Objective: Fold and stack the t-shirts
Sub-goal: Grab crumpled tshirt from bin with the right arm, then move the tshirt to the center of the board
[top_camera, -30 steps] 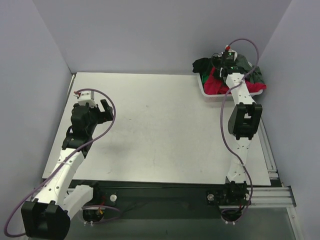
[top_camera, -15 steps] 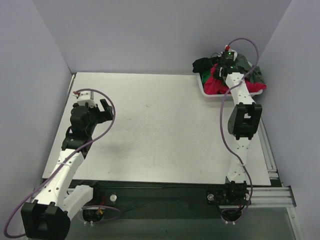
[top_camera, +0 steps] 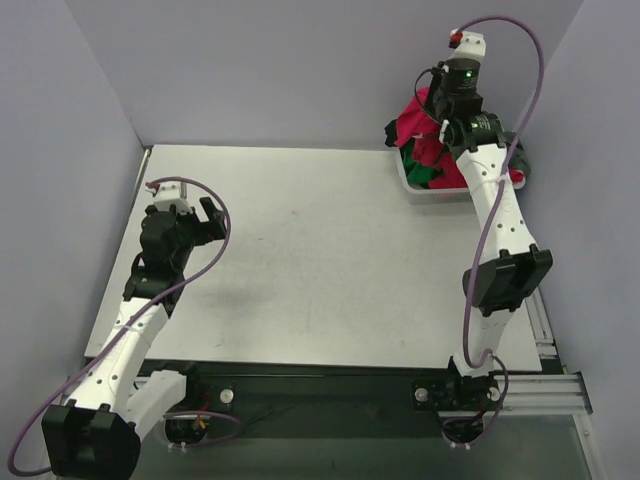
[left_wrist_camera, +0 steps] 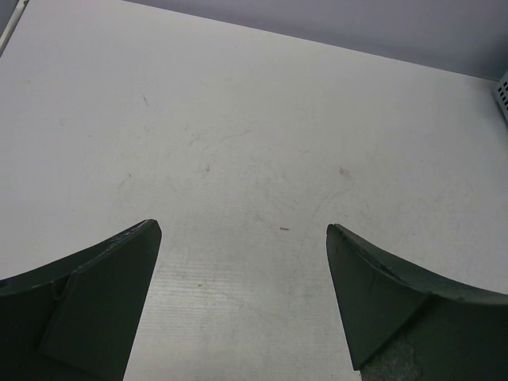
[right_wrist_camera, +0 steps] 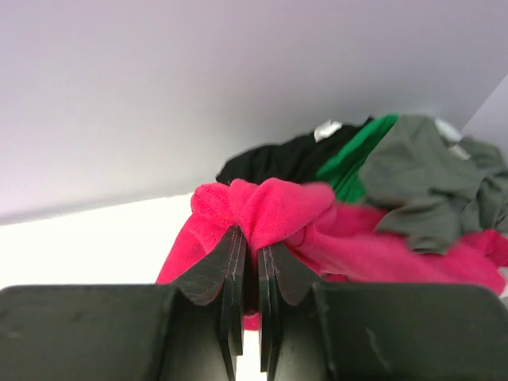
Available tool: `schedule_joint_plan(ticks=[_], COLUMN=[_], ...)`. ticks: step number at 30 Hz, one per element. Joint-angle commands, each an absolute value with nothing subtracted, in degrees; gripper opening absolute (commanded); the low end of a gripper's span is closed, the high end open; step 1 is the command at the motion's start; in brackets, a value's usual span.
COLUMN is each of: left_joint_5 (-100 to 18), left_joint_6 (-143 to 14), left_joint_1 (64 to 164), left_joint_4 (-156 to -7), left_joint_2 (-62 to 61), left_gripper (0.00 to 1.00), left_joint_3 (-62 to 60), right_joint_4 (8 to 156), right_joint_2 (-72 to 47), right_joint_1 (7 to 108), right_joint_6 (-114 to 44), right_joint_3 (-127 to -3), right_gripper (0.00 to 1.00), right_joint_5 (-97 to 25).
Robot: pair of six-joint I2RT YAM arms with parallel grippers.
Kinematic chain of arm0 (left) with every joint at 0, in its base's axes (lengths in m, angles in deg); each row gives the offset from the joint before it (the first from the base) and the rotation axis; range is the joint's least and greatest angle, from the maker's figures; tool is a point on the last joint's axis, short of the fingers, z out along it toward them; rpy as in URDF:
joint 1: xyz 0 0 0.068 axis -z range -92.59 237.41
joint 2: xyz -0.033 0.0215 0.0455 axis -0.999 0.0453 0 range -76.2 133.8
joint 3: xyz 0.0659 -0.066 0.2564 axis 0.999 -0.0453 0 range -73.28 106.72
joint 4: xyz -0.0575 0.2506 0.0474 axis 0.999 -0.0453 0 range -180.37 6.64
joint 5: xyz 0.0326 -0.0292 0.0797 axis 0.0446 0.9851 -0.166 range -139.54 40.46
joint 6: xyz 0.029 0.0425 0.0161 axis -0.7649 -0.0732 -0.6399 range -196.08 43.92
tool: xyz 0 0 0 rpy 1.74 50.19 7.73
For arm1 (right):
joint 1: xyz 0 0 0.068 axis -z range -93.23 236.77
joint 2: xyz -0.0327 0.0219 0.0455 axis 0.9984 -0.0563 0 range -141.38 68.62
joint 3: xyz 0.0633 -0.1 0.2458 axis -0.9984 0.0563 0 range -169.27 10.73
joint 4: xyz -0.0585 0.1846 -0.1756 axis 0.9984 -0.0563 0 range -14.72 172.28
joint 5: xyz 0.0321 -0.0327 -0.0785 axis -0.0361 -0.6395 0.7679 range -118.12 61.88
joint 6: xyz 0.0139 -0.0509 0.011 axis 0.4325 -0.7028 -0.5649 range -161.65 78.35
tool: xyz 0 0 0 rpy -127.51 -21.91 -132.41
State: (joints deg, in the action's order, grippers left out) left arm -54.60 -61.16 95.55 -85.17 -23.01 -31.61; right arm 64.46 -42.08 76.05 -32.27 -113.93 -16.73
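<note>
The right hand (right_wrist_camera: 248,242), spread a second ago, now clamps a fold of the soft crimson-red t-shirt (right_wrist_camera: 357,254) and has lifted it above the white plastic basket (top_camera: 430,194), far right: the first shirt is coming out. The left hand (left_wrist_camera: 242,234) waits, spread wide

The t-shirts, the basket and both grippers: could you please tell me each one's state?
red t-shirt: bunched, pinched, partly raised from basket.
green t-shirt: crumpled, unfolded.
grey t-shirt: crumpled, unfolded.
black t-shirt: crumpled, unfolded.
basket: upright, holding shirts.
left gripper: open, empty.
right gripper: shut on red t-shirt.
</note>
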Motion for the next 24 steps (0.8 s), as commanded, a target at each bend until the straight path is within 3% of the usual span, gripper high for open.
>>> schedule_joint_plan(ticks=[1, 10, 24], left_joint_5=[-53.67, -51.47, -49.89], left_joint_6=[-61.4, -62.45, -62.19], left_joint_1=[95.4, 96.02, 97.6], left_joint_4=[-81.7, -81.17, -81.7], left_joint_2=[-23.55, -23.81, -26.71], left_gripper=[0.97, 0.97, 0.97], left_joint_3=[-31.0, -30.65, -30.56], right_joint_4=[67.42, 69.8, 71.65], right_joint_2=[-37.65, -29.56, -24.37], right_joint_1=[75.61, 68.33, 40.13], right_joint_6=[-35.41, -43.13, -56.15], right_joint_3=[-116.71, -117.85, -124.52], right_gripper=[0.0, 0.0, 0.0], right_joint_5=[-14.5, -18.53, -15.29])
